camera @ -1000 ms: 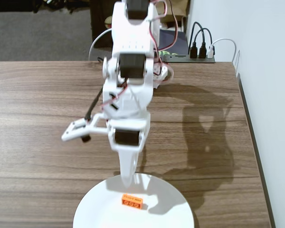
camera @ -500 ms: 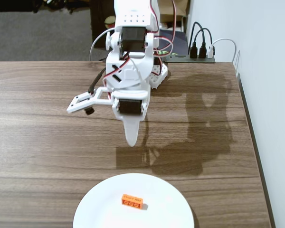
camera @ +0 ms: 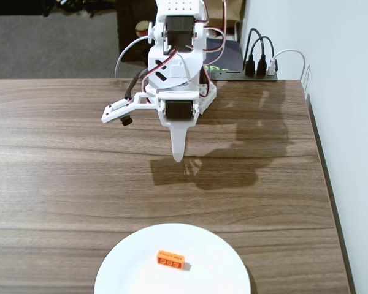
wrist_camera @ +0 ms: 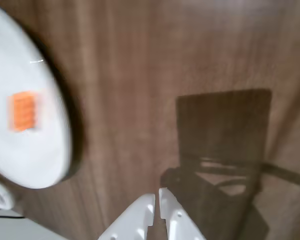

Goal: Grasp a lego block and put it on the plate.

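orange against white, the lego block [camera: 171,260] lay flat on the plate [camera: 129,269], a little toward the far side of its middle in the fixed view, studs showing in a row and its long axis running roughly left to right with a slight tilt. nothing else sat on the plate. the wrist view showed the same brick [wrist_camera: 24,110] on the plate's [wrist_camera: 45,160] surface, blurred, off to the left of the frame.

the gripper [camera: 178,156] hung above the bare wooden table [camera: 61,171], well apart from the plate and toward the far side of it, its tip pointing down. the block lay almost straight toward the camera from the tip, with a strip of bare wood between tip and plate rim. in the wrist view the two white fingertips [wrist_camera: 146,210] stood nearly together with only a thin slit between them, and nothing was held.

judged from that layout, the placing looked done: brick on plate, claw empty and clear of it. any coming move seemed to call only for drawing the arm away from the plate, not for reaching toward the brick.
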Controlling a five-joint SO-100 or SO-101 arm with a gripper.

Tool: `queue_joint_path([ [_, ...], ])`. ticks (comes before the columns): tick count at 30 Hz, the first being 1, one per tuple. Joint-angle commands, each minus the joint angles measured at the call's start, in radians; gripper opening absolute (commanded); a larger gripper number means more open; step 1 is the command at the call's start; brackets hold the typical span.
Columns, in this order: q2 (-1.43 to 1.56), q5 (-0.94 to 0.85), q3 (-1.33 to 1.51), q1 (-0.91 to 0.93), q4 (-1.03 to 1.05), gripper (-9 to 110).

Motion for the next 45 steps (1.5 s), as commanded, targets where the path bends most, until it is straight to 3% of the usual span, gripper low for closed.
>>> queue_joint_path([
  [1, 0.137, -0.014, 0.064, -0.009, -0.009, 1],
  [13, 0.503, -0.02, 0.276, -0.026, 0.106, 1],
  [45, 0.808, -0.008, 0.33, 0.0, 0.308, 1],
])
